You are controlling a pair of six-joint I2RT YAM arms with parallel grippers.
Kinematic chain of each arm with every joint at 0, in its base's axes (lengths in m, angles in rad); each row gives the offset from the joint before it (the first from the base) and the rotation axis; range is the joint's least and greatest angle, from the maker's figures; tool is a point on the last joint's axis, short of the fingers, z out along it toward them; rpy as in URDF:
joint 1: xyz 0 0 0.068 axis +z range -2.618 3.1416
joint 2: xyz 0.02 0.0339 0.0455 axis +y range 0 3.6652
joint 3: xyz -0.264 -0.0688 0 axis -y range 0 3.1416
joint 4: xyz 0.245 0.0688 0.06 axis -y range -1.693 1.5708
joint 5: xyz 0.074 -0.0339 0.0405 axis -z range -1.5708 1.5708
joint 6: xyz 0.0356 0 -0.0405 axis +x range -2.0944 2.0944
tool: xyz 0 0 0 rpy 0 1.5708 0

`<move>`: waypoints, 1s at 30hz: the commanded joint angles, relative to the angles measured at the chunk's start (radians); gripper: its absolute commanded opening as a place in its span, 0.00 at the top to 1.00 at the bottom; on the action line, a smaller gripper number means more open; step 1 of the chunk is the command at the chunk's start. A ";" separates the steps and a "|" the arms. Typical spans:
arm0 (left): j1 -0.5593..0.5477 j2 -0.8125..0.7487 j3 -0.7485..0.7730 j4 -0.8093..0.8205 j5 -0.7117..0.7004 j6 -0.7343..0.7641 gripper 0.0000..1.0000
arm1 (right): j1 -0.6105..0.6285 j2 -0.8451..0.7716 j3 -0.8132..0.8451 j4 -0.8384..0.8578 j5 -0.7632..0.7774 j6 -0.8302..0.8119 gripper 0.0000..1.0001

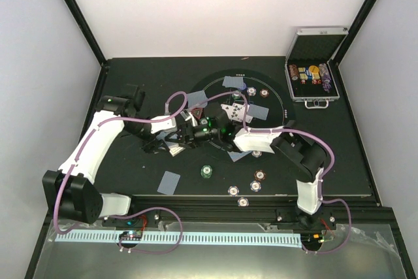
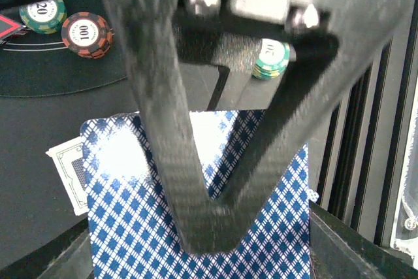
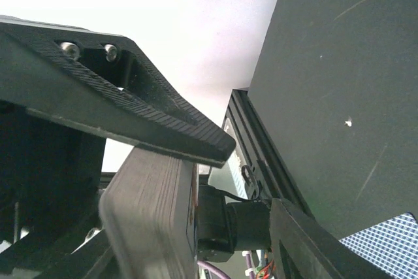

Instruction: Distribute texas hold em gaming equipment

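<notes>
My left gripper (image 1: 188, 137) (image 2: 202, 256) is shut on a deck of blue-checked playing cards (image 2: 124, 227) just left of the table's middle. My right gripper (image 1: 210, 131) (image 3: 251, 181) reaches in from the right, jaws open around that deck. In the right wrist view the deck's grey edge (image 3: 147, 220) lies against the upper finger (image 3: 130, 109), while the lower finger (image 3: 307, 246) stands apart from it. In the left wrist view a black V-shaped right finger (image 2: 176, 161) lies across the deck's top. Dealt cards (image 1: 171, 181) and poker chips (image 1: 207, 171) lie around the table.
The open silver case (image 1: 316, 73) with chip rolls stands at the back right. Face-up cards (image 1: 234, 109) and more cards (image 1: 234, 82) lie inside the round marking. Chips (image 2: 86, 33) (image 2: 272, 57) sit close to the deck, others (image 1: 255, 186) near the front edge.
</notes>
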State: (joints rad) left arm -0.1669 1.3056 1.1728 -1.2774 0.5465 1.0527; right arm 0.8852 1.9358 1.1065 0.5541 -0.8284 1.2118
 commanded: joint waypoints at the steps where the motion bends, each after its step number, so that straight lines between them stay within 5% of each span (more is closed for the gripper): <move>1: 0.004 -0.005 0.024 -0.018 0.036 0.007 0.98 | -0.060 -0.032 -0.087 -0.058 0.009 -0.043 0.51; 11: 0.004 -0.004 0.023 -0.013 0.033 0.004 0.98 | -0.061 -0.092 -0.092 -0.133 0.028 -0.082 0.65; 18: 0.003 -0.002 0.010 -0.005 0.038 0.007 0.98 | 0.010 -0.057 0.036 -0.178 0.015 -0.091 0.44; 30: -0.005 -0.019 -0.006 0.010 0.020 0.006 0.98 | 0.014 0.061 0.108 -0.270 0.002 -0.124 0.47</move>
State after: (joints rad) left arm -0.1696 1.3090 1.1439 -1.2636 0.5312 1.0523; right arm 0.9157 1.9694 1.2030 0.3744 -0.8314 1.1316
